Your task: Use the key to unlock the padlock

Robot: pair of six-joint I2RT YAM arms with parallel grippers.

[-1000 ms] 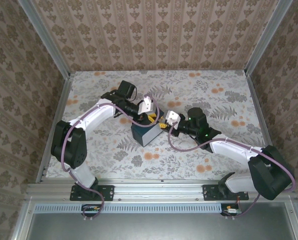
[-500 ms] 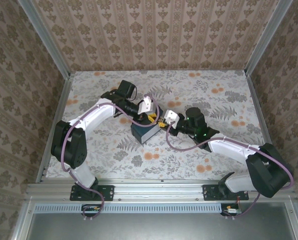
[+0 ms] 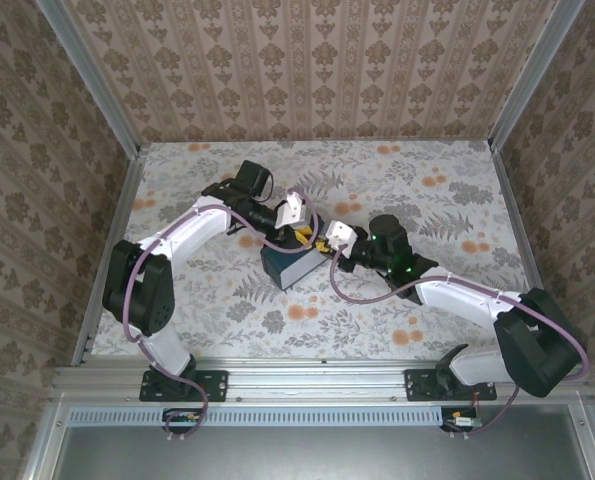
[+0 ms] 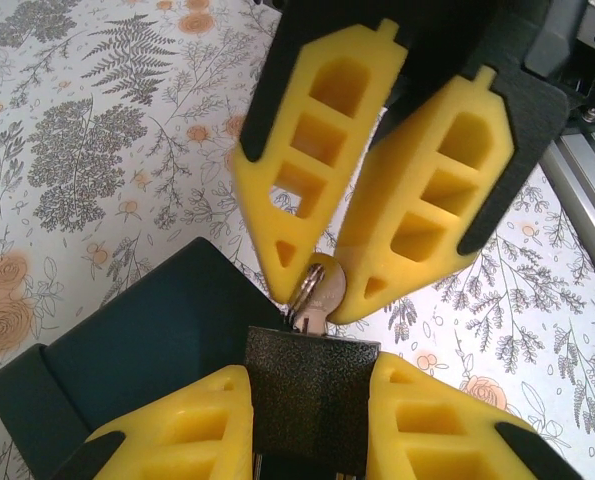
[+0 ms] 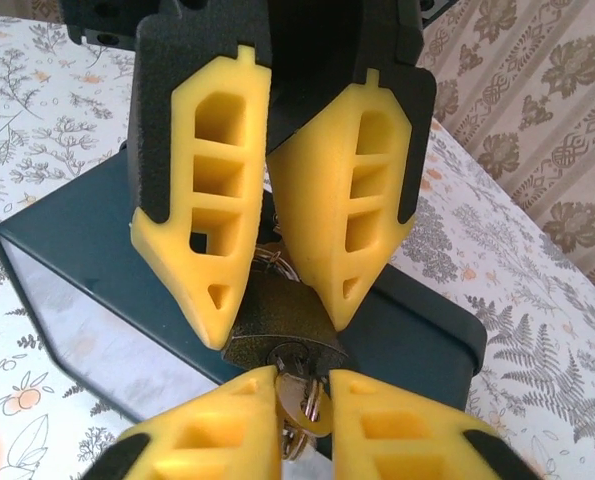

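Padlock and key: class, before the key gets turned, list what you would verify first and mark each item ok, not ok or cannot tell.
1. left gripper clamped on the padlock body: ok.
2. right gripper pinching the key: ok.
3. Key entering the keyhole: ok; whether it is fully seated, cannot tell.
4. Shackle locked or released: cannot tell, it is hidden behind the left gripper's fingers.
5. Room to twist: the dark blue box lies close beneath the padlock; whether they touch, cannot tell.
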